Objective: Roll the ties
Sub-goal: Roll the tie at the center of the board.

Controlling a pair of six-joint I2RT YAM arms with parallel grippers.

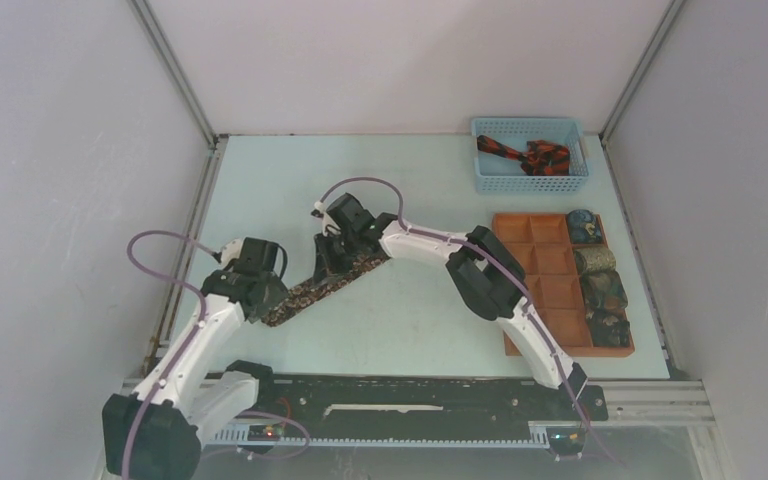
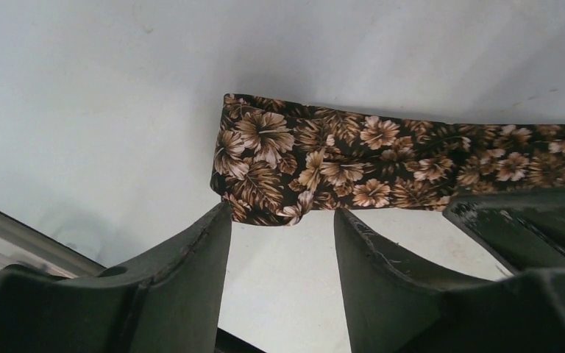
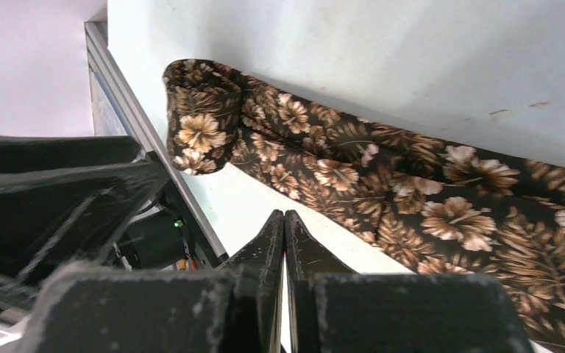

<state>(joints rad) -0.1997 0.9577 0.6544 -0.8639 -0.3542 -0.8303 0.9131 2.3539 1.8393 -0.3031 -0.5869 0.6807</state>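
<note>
A dark brown tie (image 1: pixel 325 288) with a tan floral print lies slanted across the table. Its near-left end (image 3: pixel 199 110) is folded over into a small thick lump. My left gripper (image 2: pixel 281 215) is open at that end (image 2: pixel 265 154); the fabric edge lies just past its fingertips and nothing is between them. In the top view the left gripper (image 1: pixel 265 300) sits at the tie's lower left end. My right gripper (image 3: pixel 285 215) is shut, empty, with its tips beside the tie's long edge (image 3: pixel 382 184). From above, the right gripper (image 1: pixel 332 262) is over the tie's upper part.
A blue mesh basket (image 1: pixel 488 180) at the back right holds a black and red-orange tie (image 1: pixel 532 156). An orange-brown compartment tray (image 1: pixel 552 262) on the right has rolled ties (image 1: pixel 600 290) in its right column. A metal rail (image 1: pixel 188 250) borders the table's left side.
</note>
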